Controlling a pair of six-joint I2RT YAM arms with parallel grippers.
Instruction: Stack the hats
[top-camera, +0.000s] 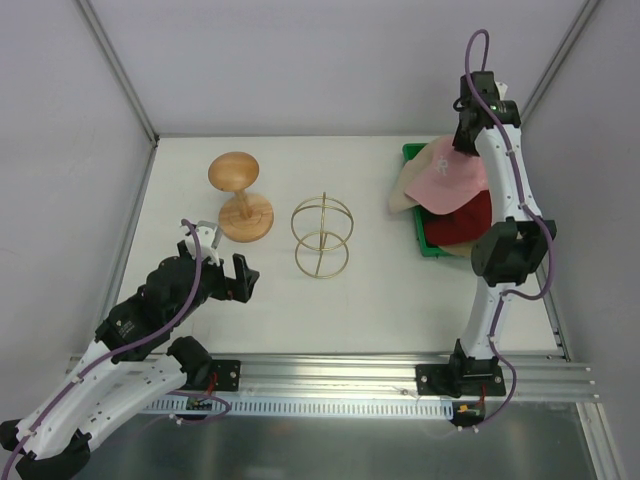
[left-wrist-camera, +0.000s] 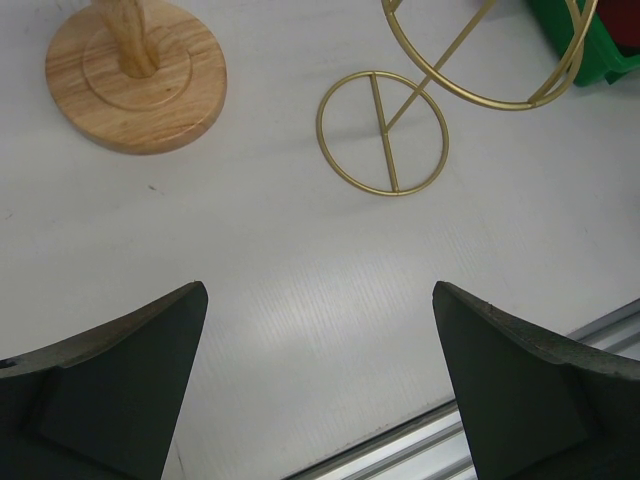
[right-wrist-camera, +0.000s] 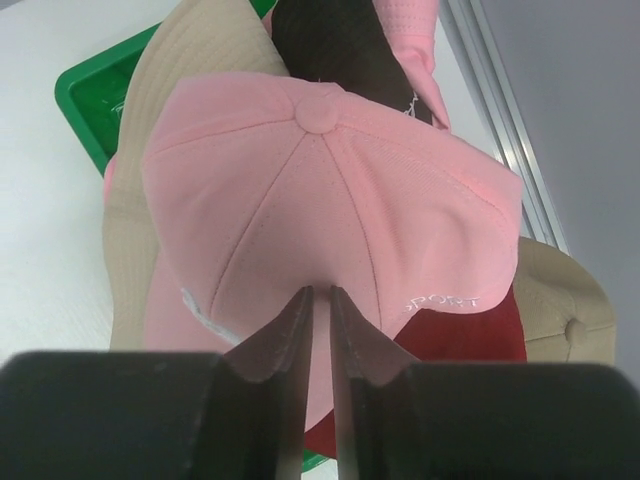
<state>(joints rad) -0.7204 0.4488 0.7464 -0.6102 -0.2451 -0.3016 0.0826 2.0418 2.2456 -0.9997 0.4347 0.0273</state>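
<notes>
The hats lie heaped in a green tray (top-camera: 412, 152) at the back right. The pink hat (top-camera: 455, 170) is on top, over the red cap (top-camera: 465, 222) and the cream bucket hat (top-camera: 405, 192). My right gripper (top-camera: 462, 143) is over the heap. In the right wrist view my right gripper (right-wrist-camera: 321, 292) is shut, pinching a fold of the pink hat (right-wrist-camera: 320, 190). Around it show the red cap (right-wrist-camera: 460, 340), tan cap (right-wrist-camera: 560, 310), cream bucket hat (right-wrist-camera: 190, 50) and black hat (right-wrist-camera: 330, 40). My left gripper (top-camera: 222, 258) is open and empty, high over the table (left-wrist-camera: 320, 290).
A mushroom-shaped wooden stand (top-camera: 238, 195) stands at the back left, just beyond my left gripper; its base shows in the left wrist view (left-wrist-camera: 135, 75). A gold wire globe stand (top-camera: 321, 237) stands mid-table (left-wrist-camera: 385, 130). A metal rail runs along the near edge.
</notes>
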